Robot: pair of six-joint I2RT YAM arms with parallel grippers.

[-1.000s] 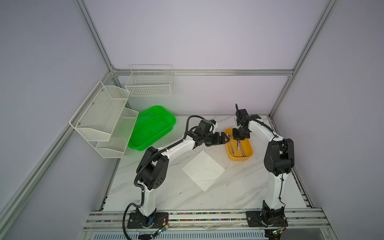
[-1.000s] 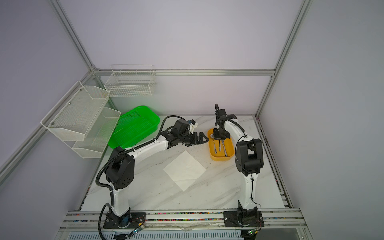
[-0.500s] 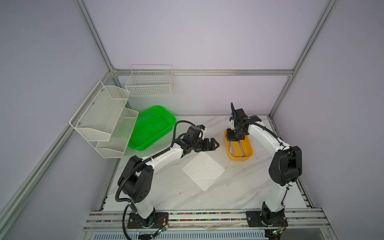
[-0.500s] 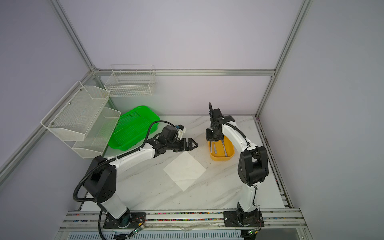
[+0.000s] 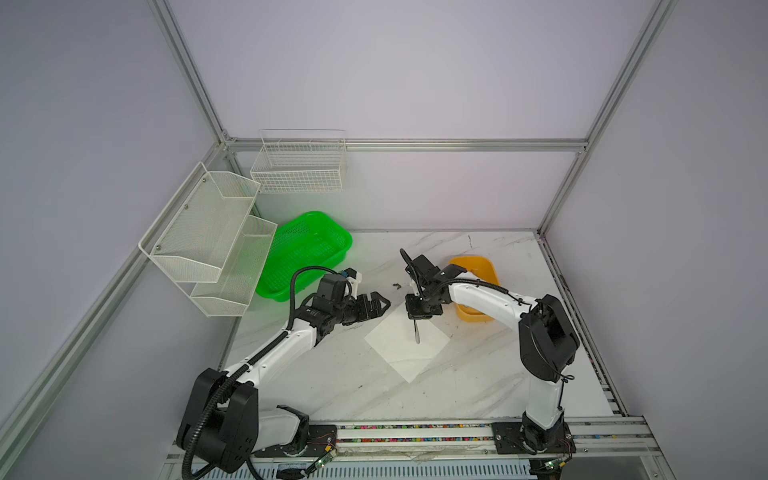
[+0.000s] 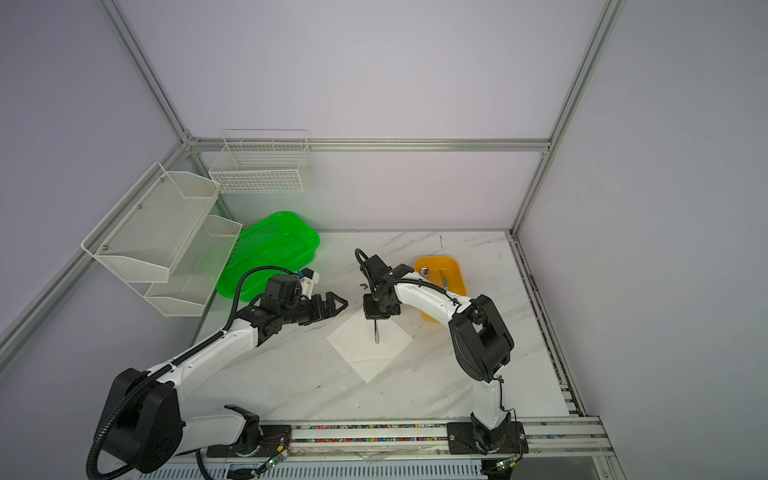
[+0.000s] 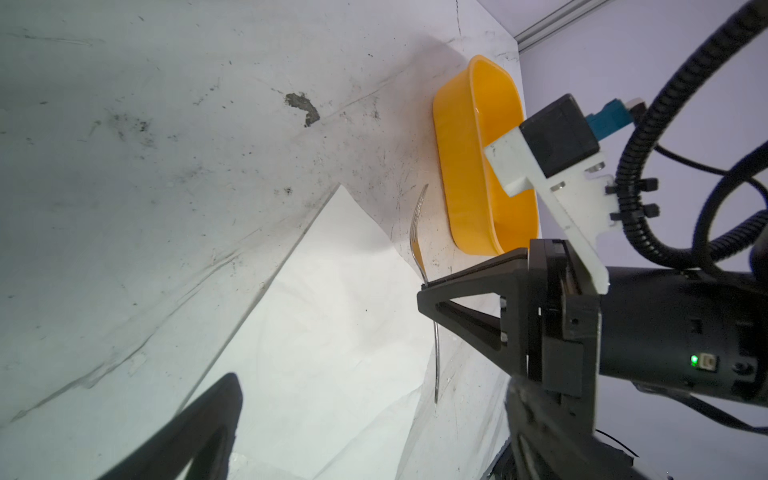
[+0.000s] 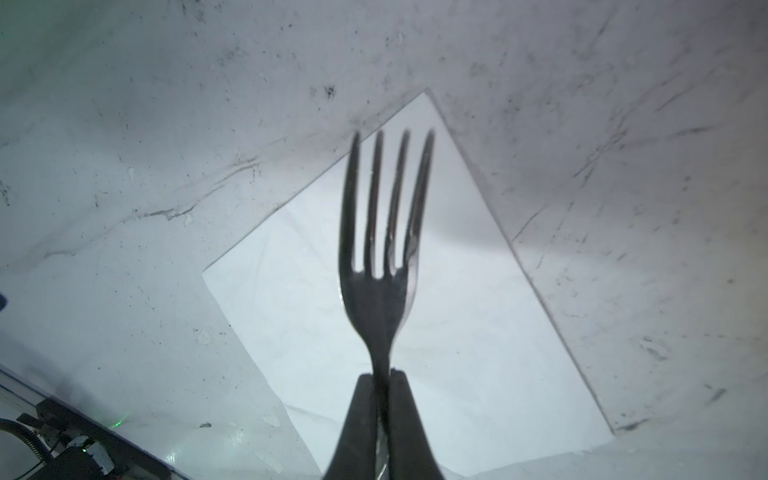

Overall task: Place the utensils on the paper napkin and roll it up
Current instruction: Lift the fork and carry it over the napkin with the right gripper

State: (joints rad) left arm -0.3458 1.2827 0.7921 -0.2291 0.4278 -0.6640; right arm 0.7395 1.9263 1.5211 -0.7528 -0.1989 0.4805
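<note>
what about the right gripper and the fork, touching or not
Touching: the right wrist view shows the right gripper with jaws clamped on the fork.

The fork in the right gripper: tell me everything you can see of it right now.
The fork is slim, shiny silver metal, with four long tines and a thin, slightly curved handle. The right gripper is shut on its neck, just behind the head; nothing else visibly touches it. It is held over the white paper napkin, outside the yellow tub. Whether its end touches the sheet is unclear.
</note>
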